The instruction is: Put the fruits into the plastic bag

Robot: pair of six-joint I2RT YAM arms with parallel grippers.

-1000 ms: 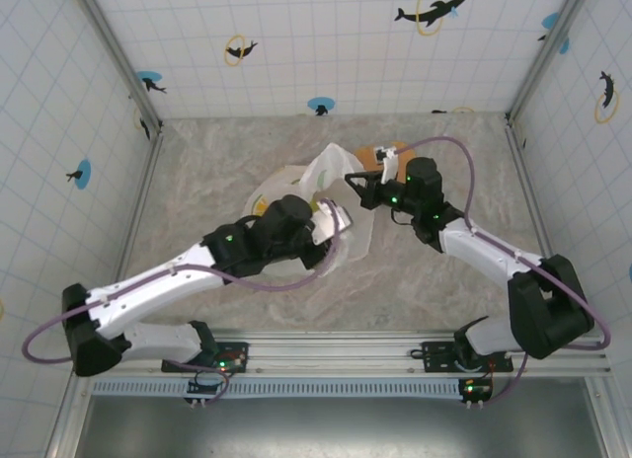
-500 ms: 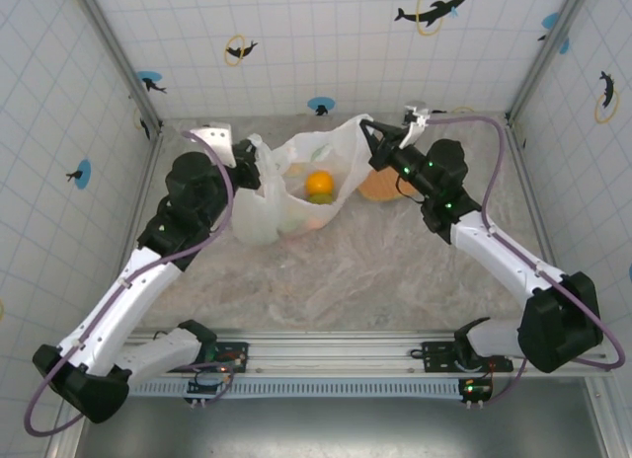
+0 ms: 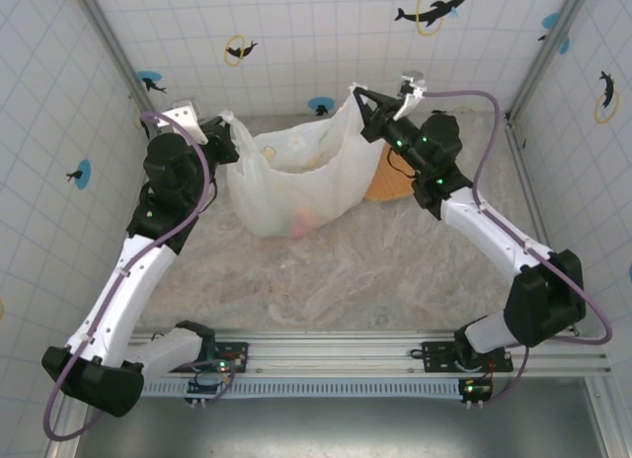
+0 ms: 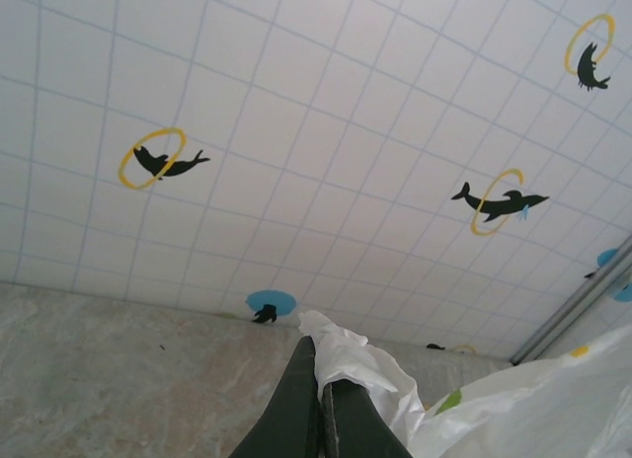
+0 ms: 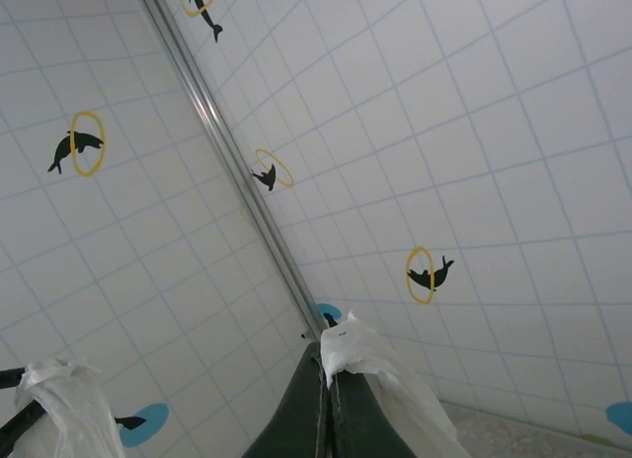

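A robotics lab test cell: white grid-printed wall panels (image 3: 296, 53) with dolphin-and-ring stickers (image 3: 432, 11) rise behind the left gripper (image 4: 318, 371) and right gripper (image 5: 328, 364), framed by aluminium corner posts (image 3: 117, 53); below them a marble-patterned bench (image 3: 395, 270) ends at a slotted aluminium mounting rail (image 3: 336, 351).

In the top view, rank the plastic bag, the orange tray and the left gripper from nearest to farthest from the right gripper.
1. plastic bag: its handle is pinched in the right gripper.
2. orange tray: lying low, just right of the bag.
3. left gripper: across the bag, at left, gripping the other handle.
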